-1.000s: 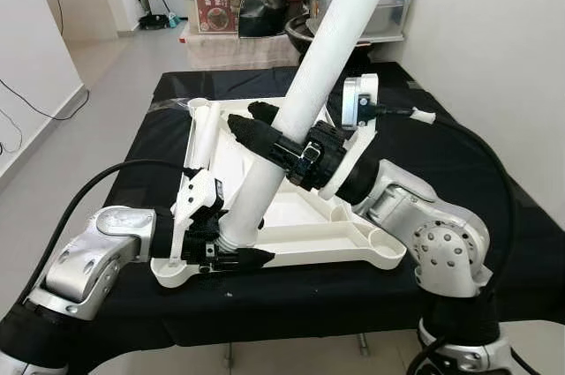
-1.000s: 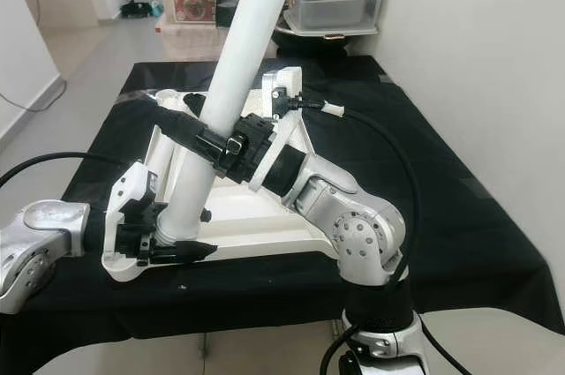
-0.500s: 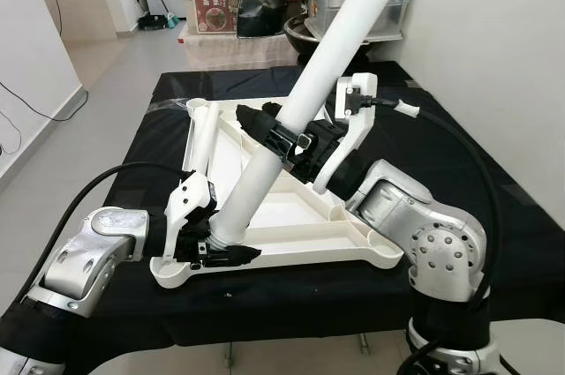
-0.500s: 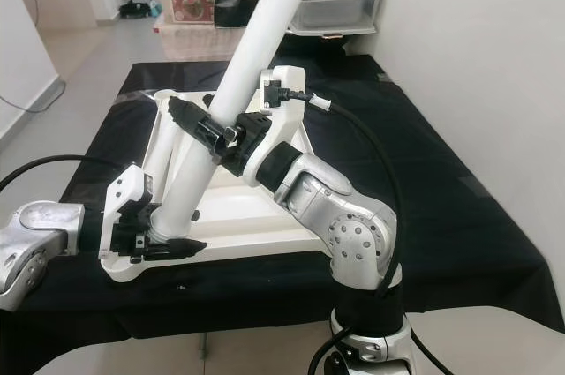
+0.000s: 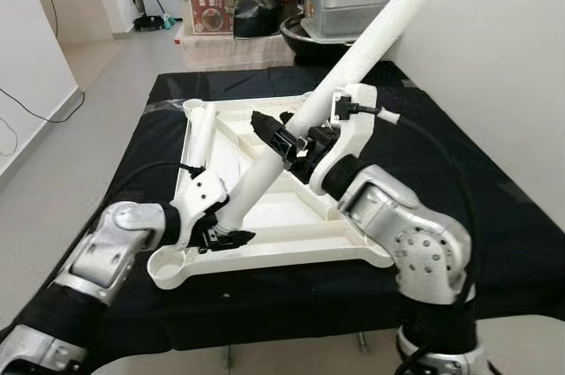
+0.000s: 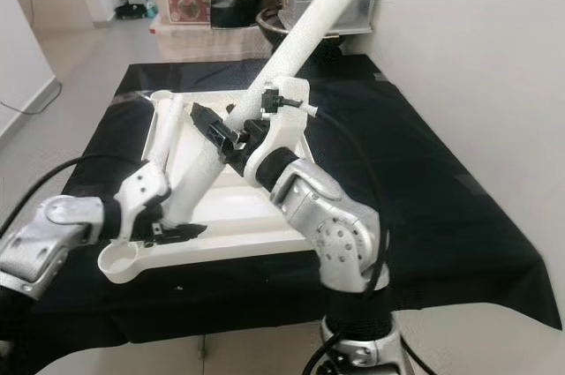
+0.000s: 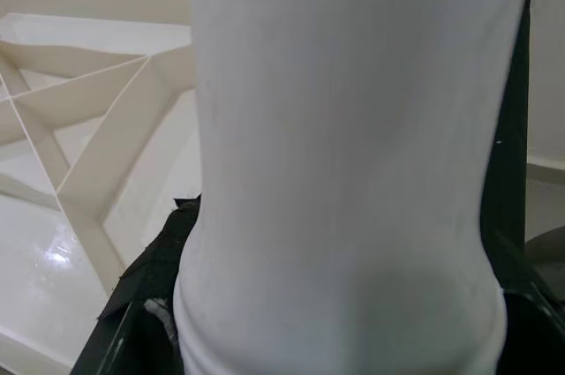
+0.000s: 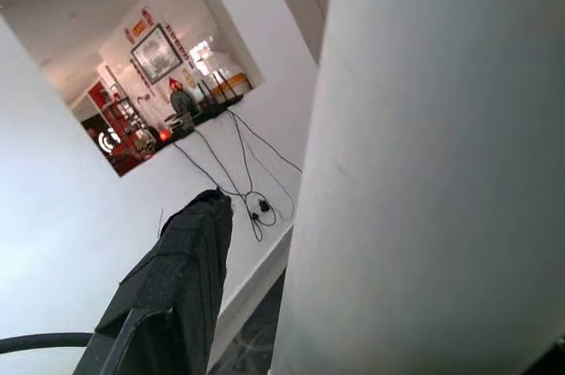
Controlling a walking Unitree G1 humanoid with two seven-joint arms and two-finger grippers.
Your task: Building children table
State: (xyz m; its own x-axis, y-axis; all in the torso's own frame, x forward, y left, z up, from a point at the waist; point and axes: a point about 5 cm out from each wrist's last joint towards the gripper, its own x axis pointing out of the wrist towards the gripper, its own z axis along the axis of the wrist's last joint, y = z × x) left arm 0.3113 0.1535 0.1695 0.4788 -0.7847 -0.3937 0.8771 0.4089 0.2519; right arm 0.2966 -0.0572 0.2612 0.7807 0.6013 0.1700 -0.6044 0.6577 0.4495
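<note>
Left gripper: it sits at the lower end of the white table leg, close to the near left corner of the tabletop. Its black fingers are closed around the foot of the leg, one on each side, probably to steer this end toward a socket.

Second leg: it lies flat along the left side of the tabletop, not yet mounted, waiting for its turn.

Tabletop: the white plastic top lies upside down on the black cloth, ribs facing up, so the round corner sockets are open for the legs.

Corner socket: the round cup at the near left corner is empty; the foot of the held leg is just beside it, not inside.

Table leg: it leans steeply, from the near left up toward the far right. It is tilted, so I judge it must be brought more upright before it can enter a socket.

Right gripper: it holds the leg around the middle, fingers loosely around it, to carry the weight and control the angle.
</note>
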